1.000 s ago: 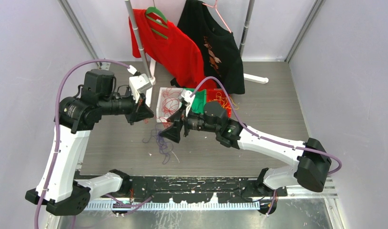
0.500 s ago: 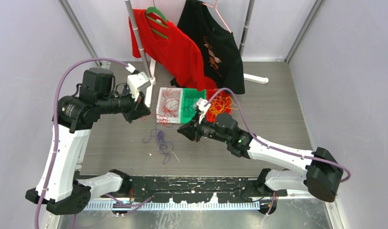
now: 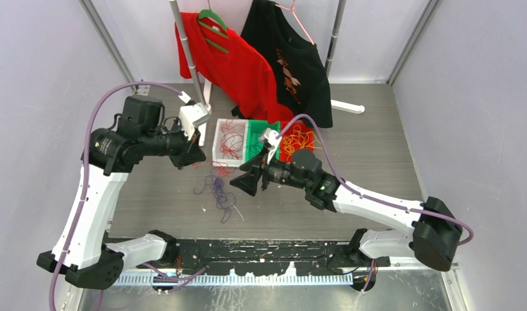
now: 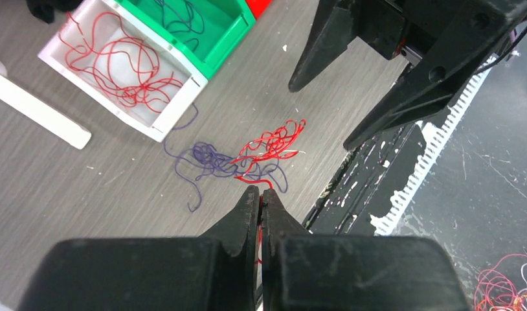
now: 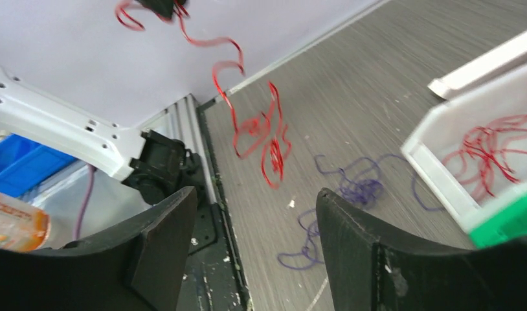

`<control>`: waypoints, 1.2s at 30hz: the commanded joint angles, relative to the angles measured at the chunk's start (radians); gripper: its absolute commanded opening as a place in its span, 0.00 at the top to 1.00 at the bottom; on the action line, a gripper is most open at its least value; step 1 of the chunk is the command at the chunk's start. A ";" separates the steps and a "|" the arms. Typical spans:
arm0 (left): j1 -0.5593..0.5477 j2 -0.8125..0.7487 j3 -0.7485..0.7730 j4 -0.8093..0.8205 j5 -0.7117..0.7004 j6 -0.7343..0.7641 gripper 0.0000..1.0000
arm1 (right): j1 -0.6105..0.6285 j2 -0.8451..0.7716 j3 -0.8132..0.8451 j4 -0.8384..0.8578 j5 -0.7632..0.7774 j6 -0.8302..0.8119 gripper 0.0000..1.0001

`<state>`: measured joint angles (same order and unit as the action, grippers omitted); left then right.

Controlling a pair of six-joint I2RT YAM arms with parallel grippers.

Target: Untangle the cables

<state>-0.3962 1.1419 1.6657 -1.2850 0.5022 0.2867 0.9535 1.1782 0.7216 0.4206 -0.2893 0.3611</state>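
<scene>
The left gripper (image 4: 260,191) is clenched on a red cable (image 5: 261,129), which dangles from it in loose curls above the table (image 3: 371,162). The right gripper (image 5: 254,194) is spread wide and holds nothing, at roughly 3 o'clock from the purple tangle (image 3: 219,191) lying on the table. That tangle sits at 7 o'clock from the white bin (image 3: 215,144), which holds red strands (image 4: 128,65). Past the green bin (image 3: 254,154), at 3 o'clock, yellow-orange strands (image 3: 298,137) fill the red bin (image 3: 311,150).
</scene>
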 commanded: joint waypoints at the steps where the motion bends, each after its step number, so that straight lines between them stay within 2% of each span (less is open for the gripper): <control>1: 0.005 -0.008 -0.021 0.015 0.048 -0.011 1.00 | 0.000 0.081 0.128 0.105 -0.121 0.051 0.29; 9: 0.005 -0.026 -0.042 0.014 0.059 -0.013 1.00 | 0.000 0.210 0.183 0.151 -0.248 0.124 0.42; 16: 0.005 -0.035 -0.054 0.016 0.062 -0.019 1.00 | 0.000 0.234 0.154 0.203 -0.248 0.171 0.77; 24: 0.005 -0.039 -0.031 0.000 0.010 0.004 1.00 | 0.000 0.163 0.026 0.190 -0.166 0.159 0.99; 31: 0.005 -0.027 -0.063 0.036 -0.025 0.026 1.00 | -0.001 0.059 -0.093 0.173 -0.054 0.131 0.99; 33: 0.005 -0.017 -0.087 0.064 -0.031 0.030 1.00 | 0.000 0.042 -0.106 0.161 -0.029 0.125 0.94; 34: 0.005 -0.008 -0.097 0.080 -0.032 0.030 1.00 | -0.001 0.036 -0.107 0.150 -0.019 0.119 0.88; 36: 0.005 0.019 -0.116 0.128 -0.031 0.026 1.00 | -0.004 0.026 -0.101 0.130 0.011 0.109 0.60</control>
<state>-0.3962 1.1294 1.5768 -1.2671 0.4896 0.2977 0.9535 1.2488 0.6136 0.5449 -0.3645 0.5087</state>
